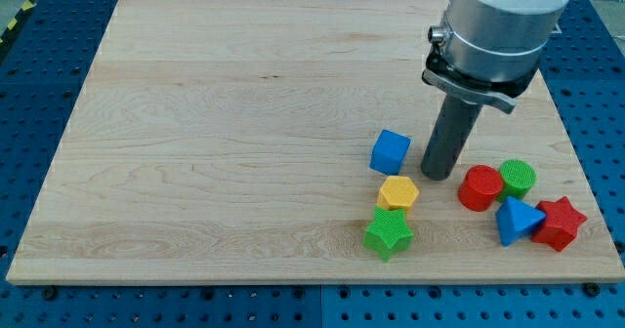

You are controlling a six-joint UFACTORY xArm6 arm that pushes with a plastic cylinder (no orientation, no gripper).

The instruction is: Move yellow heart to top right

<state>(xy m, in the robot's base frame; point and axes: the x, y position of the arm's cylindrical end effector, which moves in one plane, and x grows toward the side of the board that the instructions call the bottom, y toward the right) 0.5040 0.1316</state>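
Note:
The only yellow block [398, 192] lies at the view's lower right of the wooden board [244, 123]; from here it looks six-sided rather than heart-shaped. My tip [437, 176] rests on the board just up and right of it, a small gap apart. A blue cube [390, 151] sits just left of my tip and above the yellow block. A green star [388, 233] touches the yellow block from below.
Right of my tip lie a red cylinder [479, 188], a green cylinder [518, 179], a blue triangle [516, 220] and a red star [559, 224], clustered near the board's lower right edge. The arm's grey body [493, 30] covers the board's top right corner.

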